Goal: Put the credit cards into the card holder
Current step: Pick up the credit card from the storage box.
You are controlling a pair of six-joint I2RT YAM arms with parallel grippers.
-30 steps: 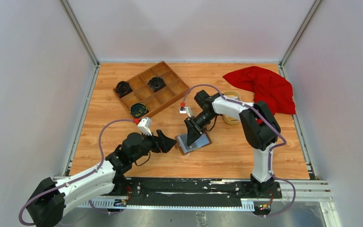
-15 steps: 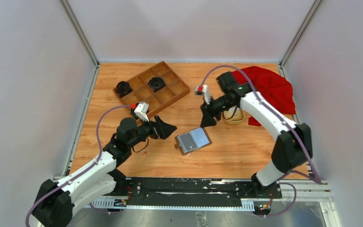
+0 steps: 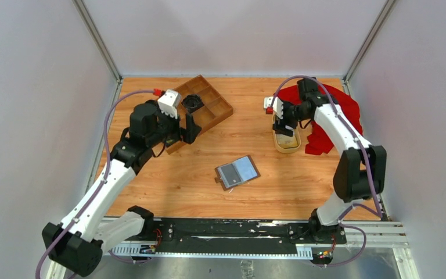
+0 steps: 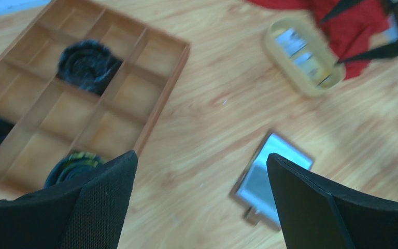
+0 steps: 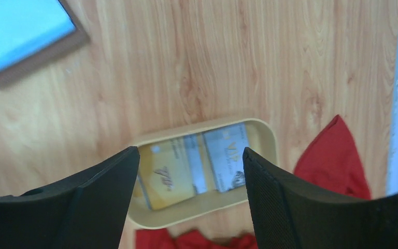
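**Item 1: credit cards** (image 5: 197,166). Thin, flat, rectangular, prob. plastic; one yellowish, the rest whitish-grey w/ print. At least two, but the view is too blurred for an exact count. They lie flat, side by side, inside a shallow oval pale-yellow dish (image 5: 263,130) w/ a smooth rim, on the far-right part of the wood-grain surface (image 3: 197,186).

**Item 2: card holder** (image 3: 238,171). Small brown leather-like folding wallet. It lies open and flat, shiny grey-blue pockets up, mid-surface, well apart from the dish and nearer the arm bases.

**Item 3: R arm** (image 3: 340,131). Its jaws are spread apart w/ nothing in them, directly over the dish. In the wrist view the cards sit btwn the two black textured fingers (image 5: 98,197). The dish's long axis runs finger to finger, so I judge the closing line follows the row of cards, not across a single card. Thin cards flat on the dish floor look hard to get under, and the rim may foul the fingertips.

**Item 4: L arm** (image 3: 107,180). Its jaws are fully spread and empty, above a brown wooden compartment tray (image 4: 160,106) that holds black coiled bits (image 4: 88,65). They are well apart from the dish, so the R arm is clearly nearer the cards.

**Item 5: crumpled red cloth** (image 3: 331,107). Soft fabric, just beside the dish on its right.
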